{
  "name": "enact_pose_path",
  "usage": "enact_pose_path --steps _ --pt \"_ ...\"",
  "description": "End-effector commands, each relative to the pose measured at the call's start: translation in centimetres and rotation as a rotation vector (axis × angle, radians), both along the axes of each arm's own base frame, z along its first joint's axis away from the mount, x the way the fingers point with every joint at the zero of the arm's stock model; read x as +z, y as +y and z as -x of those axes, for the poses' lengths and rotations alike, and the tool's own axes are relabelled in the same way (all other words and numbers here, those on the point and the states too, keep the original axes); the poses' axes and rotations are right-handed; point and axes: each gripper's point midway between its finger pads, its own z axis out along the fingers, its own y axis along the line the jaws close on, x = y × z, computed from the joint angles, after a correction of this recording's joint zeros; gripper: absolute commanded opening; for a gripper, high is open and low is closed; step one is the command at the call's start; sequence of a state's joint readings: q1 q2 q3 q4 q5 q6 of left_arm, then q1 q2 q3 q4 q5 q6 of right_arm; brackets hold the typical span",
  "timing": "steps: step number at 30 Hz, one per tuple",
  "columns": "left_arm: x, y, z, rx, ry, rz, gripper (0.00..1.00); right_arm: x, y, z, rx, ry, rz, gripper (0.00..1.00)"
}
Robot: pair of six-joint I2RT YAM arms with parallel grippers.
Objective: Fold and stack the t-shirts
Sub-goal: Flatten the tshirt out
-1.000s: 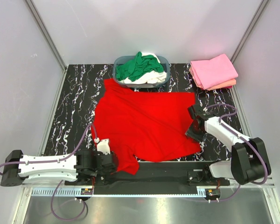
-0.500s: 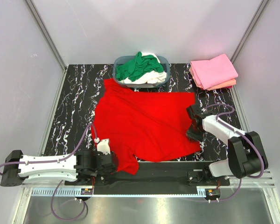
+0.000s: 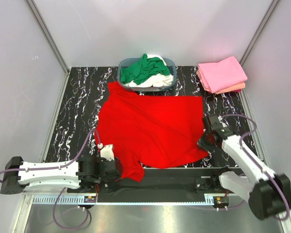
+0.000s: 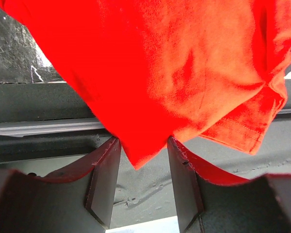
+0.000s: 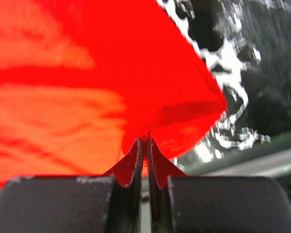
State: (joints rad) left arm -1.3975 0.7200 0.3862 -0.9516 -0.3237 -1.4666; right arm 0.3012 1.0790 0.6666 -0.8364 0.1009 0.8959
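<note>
1. Red t-shirt (image 3: 150,128) lies spread and somewhat rumpled across the middle of the black marbled surface (image 3: 80,111). Its near-left part reaches over the near edge.
2. Right hand (image 3: 205,141) sits at the shirt's near-right corner. In the wrist view its fingers (image 5: 128,167) are pressed together, pinching the red cloth, which bunches at the tips.
3. Left hand (image 4: 143,145) is low at the near edge, toward the left corner. Its jaws are spread, and a point of the red cloth hangs between them without being clamped.
4. Basket (image 3: 170,77) stands at the middle of the far edge, holding a crumpled green t-shirt (image 3: 140,70) and a white t-shirt (image 3: 157,81).
5. At the far-right corner a folded pink t-shirt (image 3: 222,73) lies on a salmon t-shirt (image 3: 235,88), apart from the red one.
</note>
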Motion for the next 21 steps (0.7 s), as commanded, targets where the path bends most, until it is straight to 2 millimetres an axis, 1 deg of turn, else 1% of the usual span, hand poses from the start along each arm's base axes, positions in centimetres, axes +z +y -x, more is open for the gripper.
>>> enact_pose_path --steps 1,2,3,4,5,6,8,9,10,11,12,13,14,15,16,17,18,19,20,21 --pt "1.8 -0.4 -0.8 0.017 -0.048 0.042 0.49 1.9 -0.1 2.6 -0.057 -0.022 -0.062 0.0" --pt "2.0 -0.3 -0.9 0.022 -0.05 0.044 0.48 2.1 -0.3 3.6 -0.069 -0.017 -0.068 0.0" --pt "2.2 0.0 -0.9 0.035 -0.051 0.046 0.48 2.3 -0.1 4.2 -0.084 -0.024 -0.096 0.0" --pt "2.3 0.1 -0.9 0.037 -0.051 0.049 0.47 3.3 0.1 4.4 -0.092 -0.085 -0.136 0.0" --pt "2.3 0.1 -0.9 0.036 -0.051 0.05 0.47 3.2 0.1 5.4 -0.118 -0.074 -0.156 0.0" --pt "2.4 0.1 -0.8 0.035 -0.048 0.058 0.47 4.1 0.4 5.9 -0.117 -0.125 -0.203 0.01" --pt "2.5 0.0 -0.8 0.039 -0.044 0.067 0.46 4.1 0.7 7.2 -0.118 -0.128 -0.251 0.04" --pt "2.4 0.0 -0.7 0.041 -0.043 0.066 0.45 4.7 1.1 7.6 -0.105 -0.171 -0.298 0.06" --pt "2.4 0.0 -0.7 0.041 -0.041 0.065 0.41 4.8 1.5 8.0 -0.091 -0.176 -0.325 0.07" --pt "2.3 0.0 -0.7 0.041 -0.039 0.06 0.32 4.3 1.7 8.5 -0.098 -0.161 -0.346 0.07" --pt "2.3 0.0 -0.7 0.043 -0.037 0.062 0.3 4.3 2.2 9.1 -0.085 -0.151 -0.381 0.06" --pt "2.2 0.0 -0.6 0.041 -0.035 0.059 0.28 4.1 2.5 9.4 -0.077 -0.138 -0.399 0.1" --pt "2.4 -0.2 -0.6 0.037 -0.033 0.063 0.23 3.5 2.7 9.7 -0.058 -0.123 -0.407 0.15" --pt "2.3 -0.1 -0.5 0.035 -0.029 0.055 0.23 3.5 3.1 10.0 -0.033 -0.115 -0.428 0.21" --pt "2.4 -0.1 -0.4 0.031 -0.025 0.049 0.23 3.5 3.2 10.3 -0.022 -0.108 -0.429 0.38" --pt "2.4 -0.1 -0.2 0.024 -0.012 0.044 0.35 3.7 3.2 10.5 -0.01 -0.113 -0.432 0.48" --pt "2.2 0.0 0.0 0.018 -0.003 0.025 0.47 4.0 3.1 10.7 -0.004 -0.126 -0.437 0.57" --pt "2.0 0.1 0.2 0.011 0.007 0.01 0.57 4.0 2.9 11.4 -0.005 -0.11 -0.43 0.63" --pt "2.0 0.0 0.5 -0.007 0.023 0.003 0.64 4.7 2.8 11.6 0.005 -0.128 -0.431 0.7" --pt "1.7 0.1 0.7 -0.017 0.036 -0.016 0.71 5.0 2.7 11.9 0.009 -0.141 -0.431 0.71"
